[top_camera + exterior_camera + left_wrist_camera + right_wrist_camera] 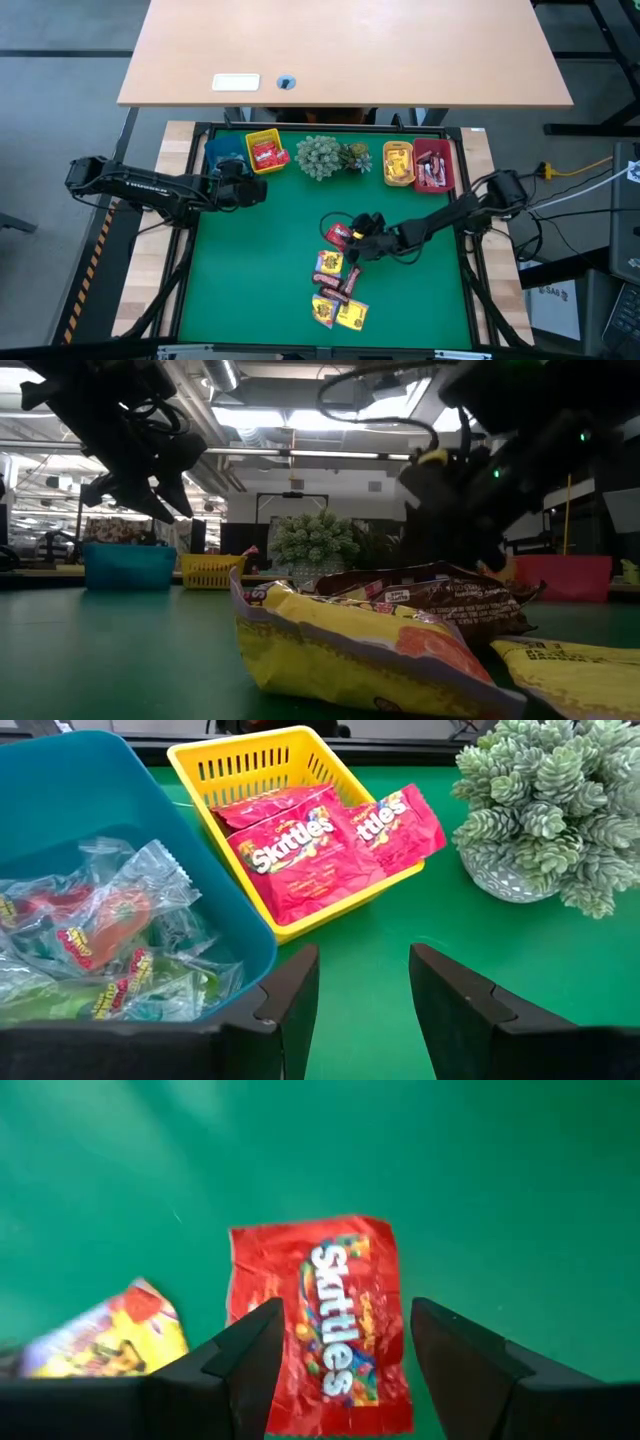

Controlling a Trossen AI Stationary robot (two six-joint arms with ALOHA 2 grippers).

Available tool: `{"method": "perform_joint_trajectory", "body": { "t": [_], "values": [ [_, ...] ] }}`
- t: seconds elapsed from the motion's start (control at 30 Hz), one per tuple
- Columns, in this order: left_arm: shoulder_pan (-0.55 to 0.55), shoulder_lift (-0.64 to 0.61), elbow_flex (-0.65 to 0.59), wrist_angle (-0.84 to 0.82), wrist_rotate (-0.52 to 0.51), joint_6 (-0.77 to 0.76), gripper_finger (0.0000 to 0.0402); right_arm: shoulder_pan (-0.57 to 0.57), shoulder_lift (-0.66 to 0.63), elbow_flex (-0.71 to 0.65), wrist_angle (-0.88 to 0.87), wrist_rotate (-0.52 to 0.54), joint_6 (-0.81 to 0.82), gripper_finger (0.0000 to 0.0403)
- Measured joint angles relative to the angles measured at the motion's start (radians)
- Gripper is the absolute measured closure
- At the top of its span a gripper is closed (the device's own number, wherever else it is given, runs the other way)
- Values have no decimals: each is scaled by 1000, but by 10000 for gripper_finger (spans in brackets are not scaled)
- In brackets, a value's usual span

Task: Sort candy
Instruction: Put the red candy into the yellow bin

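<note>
Red Skittles packet below right end effector, fingers spread, empty; left end effector spread by blue bin.

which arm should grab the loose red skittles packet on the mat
The right one, probably. Its gripper hangs open directly over the red Skittles packet, fingers either side. The left gripper is empty, far off by the blue bin and yellow bin.

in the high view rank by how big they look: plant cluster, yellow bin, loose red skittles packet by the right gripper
1. plant cluster
2. yellow bin
3. loose red Skittles packet, partly hidden by the right gripper
</note>
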State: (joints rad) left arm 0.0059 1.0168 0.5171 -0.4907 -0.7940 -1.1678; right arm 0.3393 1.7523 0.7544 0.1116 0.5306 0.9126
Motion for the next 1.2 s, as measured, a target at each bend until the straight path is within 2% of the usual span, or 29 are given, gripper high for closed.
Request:
{"method": "perform_joint_trajectory", "body": {
  "t": [0.3, 0.5, 0.63, 0.93, 1.03, 1.2],
  "values": [
    [0, 0, 0, 9, 0, 1, 258, 2, 91, 3, 62, 20, 25, 183],
    [0, 0, 0, 13, 0, 0, 258, 2, 105, 3, 61, 18, 25, 190],
    [0, 0, 0, 14, 0, 0, 258, 0, 106, 3, 56, 16, 27, 224],
    [0, 0, 0, 18, 4, -1, 258, 0, 108, 3, 67, -9, 34, 333],
    [0, 0, 0, 49, 50, 18, 258, 0, 109, 2, 76, -11, 32, 359],
    [-16, 0, 0, 146, 154, 139, 258, 0, 106, 2, 124, -17, 17, 387]
  ]
}}
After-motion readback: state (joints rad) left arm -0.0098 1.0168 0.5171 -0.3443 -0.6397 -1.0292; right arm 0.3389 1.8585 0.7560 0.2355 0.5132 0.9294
